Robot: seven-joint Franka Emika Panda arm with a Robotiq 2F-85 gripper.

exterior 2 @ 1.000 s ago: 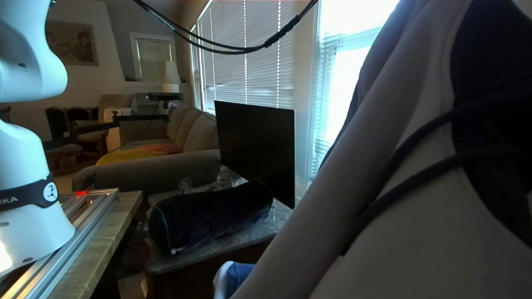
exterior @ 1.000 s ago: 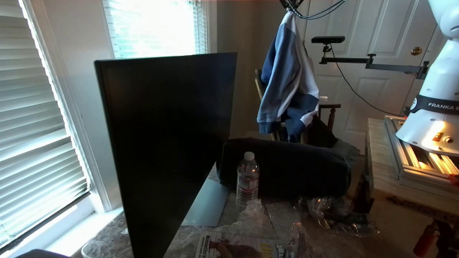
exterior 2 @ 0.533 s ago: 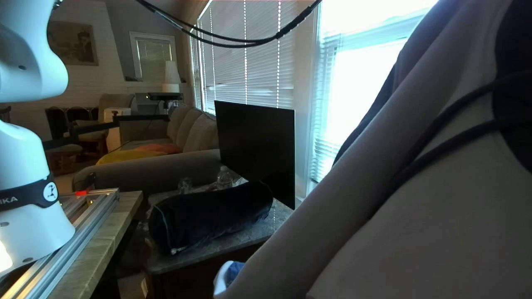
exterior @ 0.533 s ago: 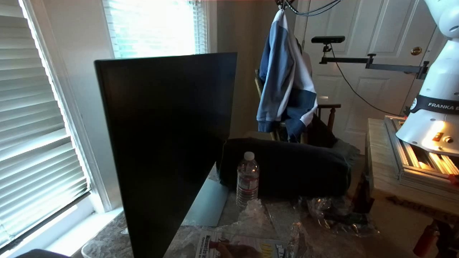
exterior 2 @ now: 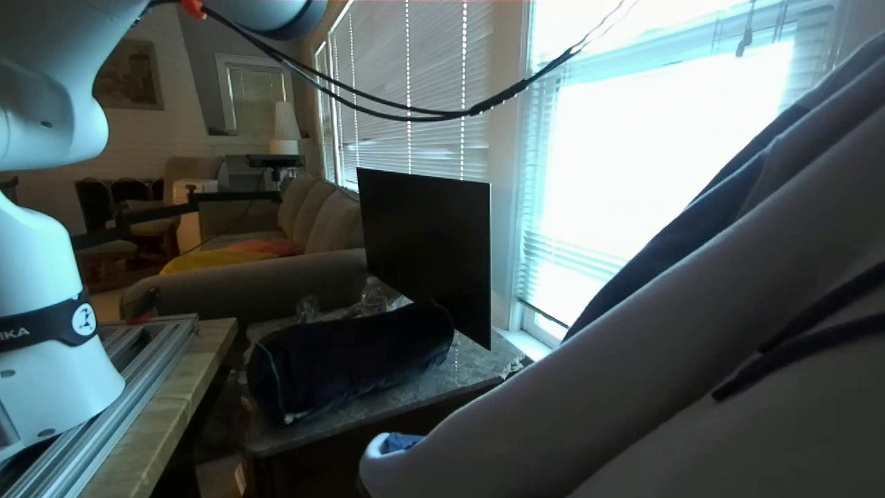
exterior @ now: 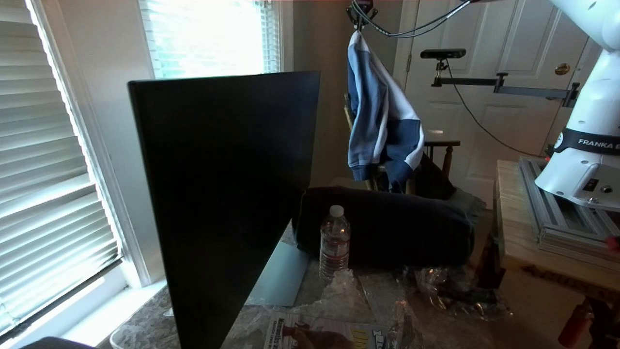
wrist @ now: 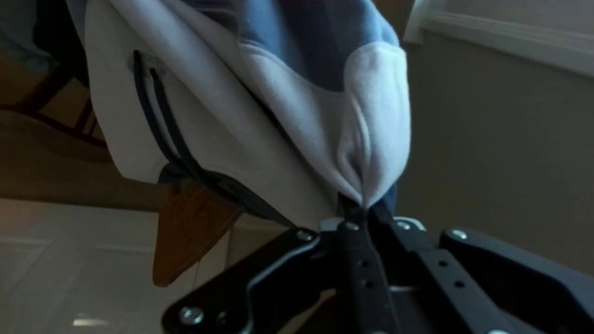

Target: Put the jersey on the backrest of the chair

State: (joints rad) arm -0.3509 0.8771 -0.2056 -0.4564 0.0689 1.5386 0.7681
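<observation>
The jersey [exterior: 385, 106] is blue and white with dark drawstrings. It hangs in front of the wooden chair [exterior: 446, 157] in an exterior view, hiding most of its backrest. My gripper [exterior: 358, 28] is above, shut on the jersey's top, pinching white cloth. In the wrist view the gripper [wrist: 365, 206] has its fingertips closed on a bunched white fold, with the jersey [wrist: 297, 106] spreading away from them. A brown wooden piece [wrist: 195, 232], apparently the chair's, shows beside the cloth. The jersey [exterior 2: 657, 360] fills the near right in an exterior view, where the gripper is out of view.
A black monitor [exterior: 223, 194], a water bottle [exterior: 334, 242] and a dark rolled bundle [exterior: 382, 228] stand on the side table [exterior 2: 387, 408]. A camera on a bracket [exterior: 508, 87] sticks out near the door. Cables [exterior 2: 429, 114] loop from the arm.
My gripper has moved left and then lower in an exterior view, drawing the jersey's top with it; the hem has barely shifted. In an exterior view the jersey has swung right, uncovering more window.
</observation>
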